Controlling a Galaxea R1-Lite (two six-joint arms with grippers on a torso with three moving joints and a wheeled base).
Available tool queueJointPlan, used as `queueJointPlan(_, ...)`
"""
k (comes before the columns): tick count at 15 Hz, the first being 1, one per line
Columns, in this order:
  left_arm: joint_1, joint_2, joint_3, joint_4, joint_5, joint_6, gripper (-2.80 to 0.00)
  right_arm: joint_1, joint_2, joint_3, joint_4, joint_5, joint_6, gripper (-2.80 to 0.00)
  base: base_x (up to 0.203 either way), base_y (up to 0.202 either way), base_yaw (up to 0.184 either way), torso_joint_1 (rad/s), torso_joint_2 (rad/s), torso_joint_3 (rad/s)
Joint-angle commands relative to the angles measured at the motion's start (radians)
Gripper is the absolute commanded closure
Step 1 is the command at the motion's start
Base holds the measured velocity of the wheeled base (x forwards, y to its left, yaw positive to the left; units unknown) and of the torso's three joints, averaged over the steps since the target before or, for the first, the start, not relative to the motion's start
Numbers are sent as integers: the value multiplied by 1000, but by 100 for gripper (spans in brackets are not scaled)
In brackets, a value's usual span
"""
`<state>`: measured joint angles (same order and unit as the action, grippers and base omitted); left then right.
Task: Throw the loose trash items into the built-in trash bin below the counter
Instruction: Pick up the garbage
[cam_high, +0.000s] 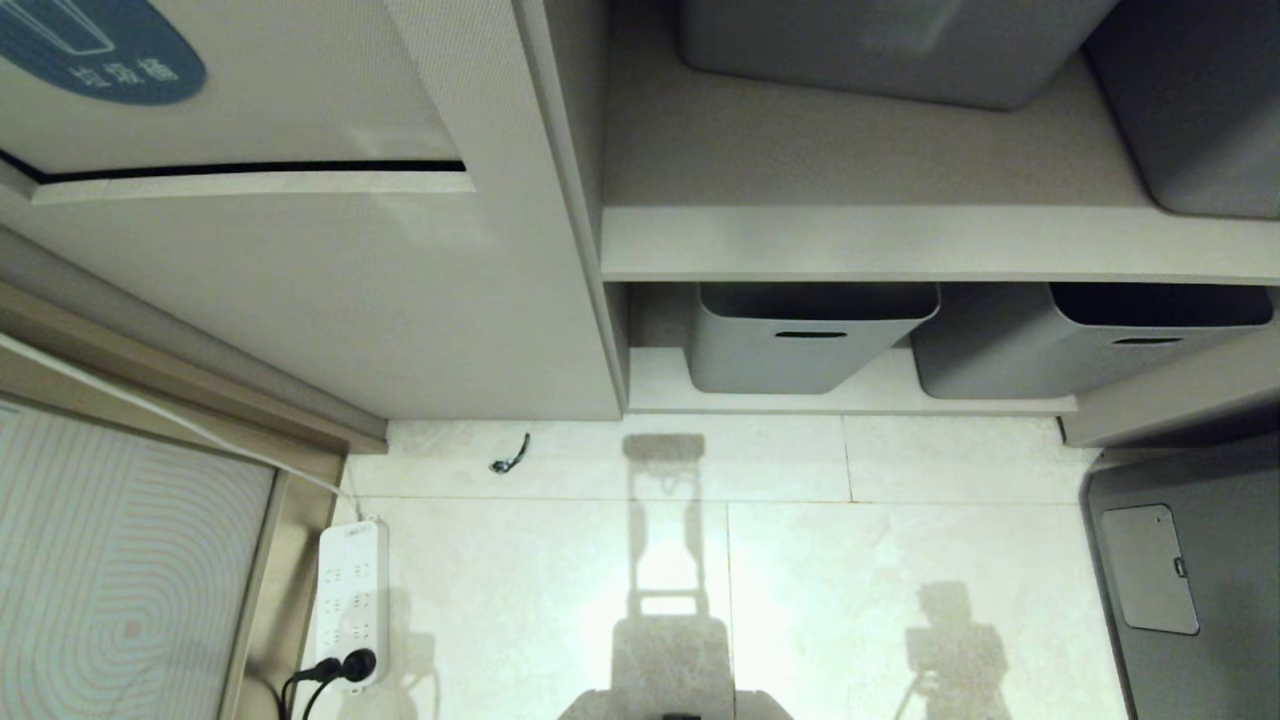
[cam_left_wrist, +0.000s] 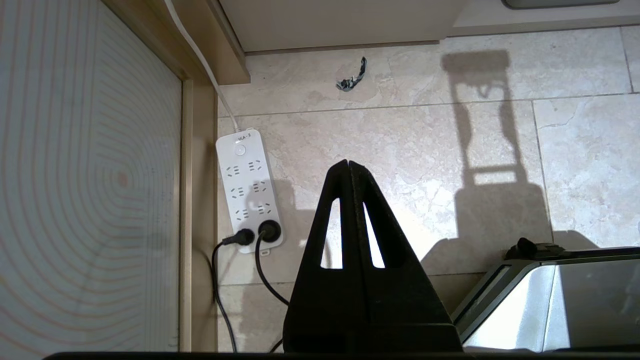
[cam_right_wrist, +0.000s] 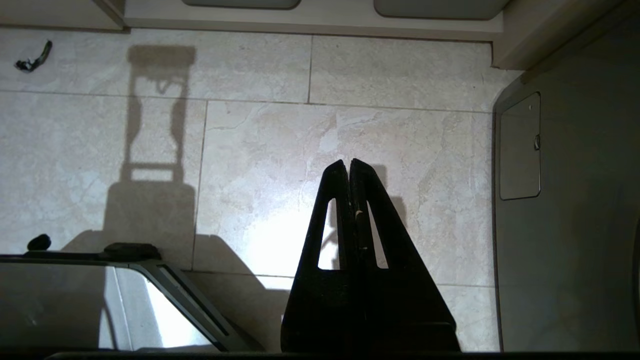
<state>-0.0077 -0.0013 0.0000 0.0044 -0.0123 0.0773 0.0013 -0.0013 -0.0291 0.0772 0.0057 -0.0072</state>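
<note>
The built-in trash bin (cam_high: 250, 100) is a beige cabinet panel at the upper left of the head view, with part of a blue oval sticker (cam_high: 100, 50) on its flap. A dark gap runs along the flap's lower edge. A loose trash item, a small dark scrap, is in view on the floor; the counter is out of view. My left gripper (cam_left_wrist: 348, 162) hangs shut and empty over the pale floor tiles. My right gripper (cam_right_wrist: 348, 162) is also shut, with nothing in it, above the tiles. Neither arm shows in the head view.
Grey tubs (cam_high: 800, 340) (cam_high: 1090, 340) sit on open shelves right of the bin. A white power strip (cam_high: 350, 600) with two black plugs lies by the left wall, its cable running up. A small dark scrap (cam_high: 510, 455) lies on the floor. A grey appliance (cam_high: 1180, 580) stands at the right.
</note>
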Motion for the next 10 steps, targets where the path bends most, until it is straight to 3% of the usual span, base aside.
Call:
queueJointPlan(1,0,0,0,-1,-3,4,0,0,0,0,1,0,0,0,0,0,0,0,0,0)
queueJointPlan(6,0,64,-52,19,-28,4,0,0,1,-1,1,0,0,0,0,0,0,0,0,0)
queueJointPlan(10,-1,479,-225,33,-82,-6,0,0,1,0,0,0,0,0,0,0,0,0,0,0)
